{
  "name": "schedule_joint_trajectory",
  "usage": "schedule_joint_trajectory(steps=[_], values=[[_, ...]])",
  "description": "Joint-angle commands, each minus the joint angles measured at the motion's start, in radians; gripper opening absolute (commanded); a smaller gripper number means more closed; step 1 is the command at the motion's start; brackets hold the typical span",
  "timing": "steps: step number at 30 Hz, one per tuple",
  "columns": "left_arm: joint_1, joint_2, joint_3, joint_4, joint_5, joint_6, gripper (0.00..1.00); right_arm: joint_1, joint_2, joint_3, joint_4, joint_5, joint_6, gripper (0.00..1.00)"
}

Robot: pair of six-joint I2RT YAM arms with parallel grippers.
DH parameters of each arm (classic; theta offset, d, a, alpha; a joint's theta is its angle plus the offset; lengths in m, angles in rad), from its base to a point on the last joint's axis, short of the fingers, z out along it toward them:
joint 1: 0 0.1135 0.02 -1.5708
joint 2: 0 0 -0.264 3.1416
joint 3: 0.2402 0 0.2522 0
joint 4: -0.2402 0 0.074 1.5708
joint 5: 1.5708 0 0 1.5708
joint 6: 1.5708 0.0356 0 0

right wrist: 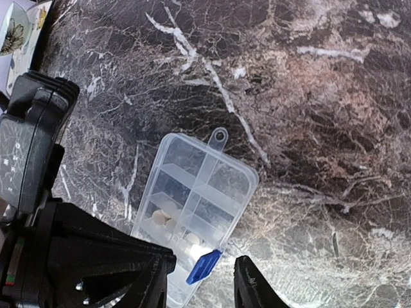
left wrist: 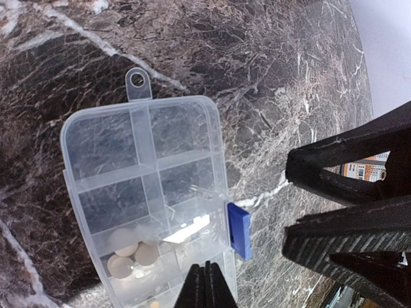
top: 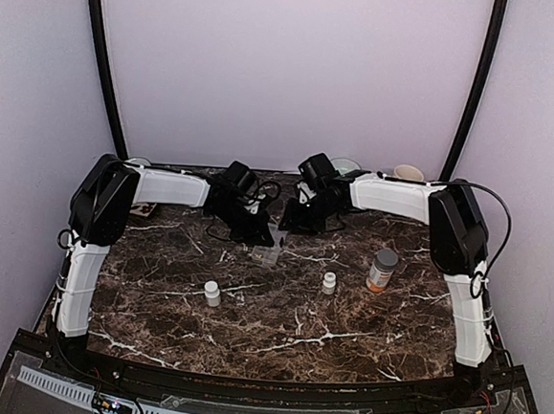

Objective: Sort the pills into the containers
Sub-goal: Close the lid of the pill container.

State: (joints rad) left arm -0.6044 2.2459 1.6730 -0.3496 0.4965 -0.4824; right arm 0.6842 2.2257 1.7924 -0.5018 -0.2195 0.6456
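Over pill box [left wrist: 103, 144], closed left hand [left wrist: 205, 289]

Soft, even light, a white glare patch on the clear pill box [left wrist: 151, 186], wrist views sharp.

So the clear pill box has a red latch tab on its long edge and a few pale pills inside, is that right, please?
Not quite: the latch tab is blue, not red, as the left wrist view shows. The rest stands: it sits on the long edge of the clear pill box, and a few pale pills lie inside.
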Motion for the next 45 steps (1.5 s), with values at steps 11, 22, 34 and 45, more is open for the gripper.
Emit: schedule_joint_trajectory(steps=[11, 22, 34, 45], values=[[-0.004, 0.007, 0.004, -0.041, -0.033, 0.011, 0.04, 0.043, 0.083, 0.097, -0.147, 0.112, -0.083, 0.38], [-0.004, 0.004, -0.001, -0.043, -0.034, 0.010, 0.03, 0.041, 0.048, 0.032, -0.139, 0.141, -0.080, 0.38], [-0.004, -0.009, -0.020, -0.040, -0.042, 0.011, 0.03, 0.029, -0.025, -0.056, 0.041, -0.013, 0.011, 0.39], [-0.003, -0.020, -0.035, -0.032, -0.044, 0.010, 0.03, 0.013, -0.010, -0.090, 0.083, -0.077, 0.069, 0.39]])
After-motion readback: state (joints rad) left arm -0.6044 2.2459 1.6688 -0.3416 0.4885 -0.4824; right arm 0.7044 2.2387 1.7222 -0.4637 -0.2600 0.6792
